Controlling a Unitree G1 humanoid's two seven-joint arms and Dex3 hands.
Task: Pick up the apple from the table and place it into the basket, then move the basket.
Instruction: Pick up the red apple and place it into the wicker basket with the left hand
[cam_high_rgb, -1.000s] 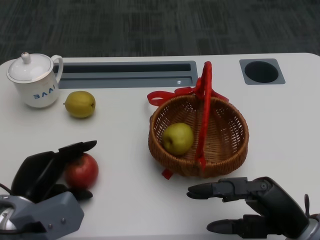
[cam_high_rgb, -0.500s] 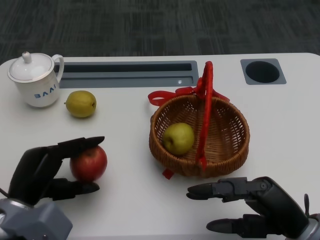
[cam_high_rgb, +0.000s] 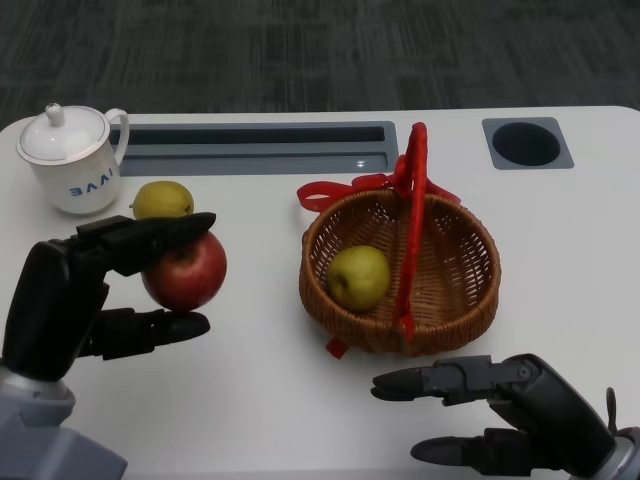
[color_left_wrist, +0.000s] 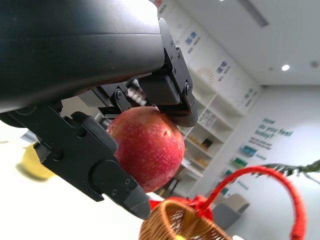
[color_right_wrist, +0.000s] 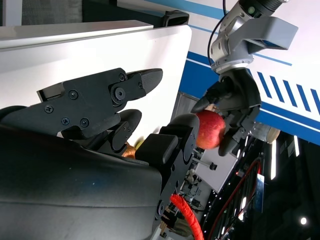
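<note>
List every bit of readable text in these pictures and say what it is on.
"BAAI": blue letters on the white mug.
"How do you feel": roughly that, on the far wall in the left wrist view; blurred and tilted, so uncertain.
Small signs on the shelves there: too blurred to read.
Nothing else is readable.

Black screwed left hand (cam_high_rgb: 75, 295); grey, perhaps metal, forearm (cam_high_rgb: 40, 440).
</note>
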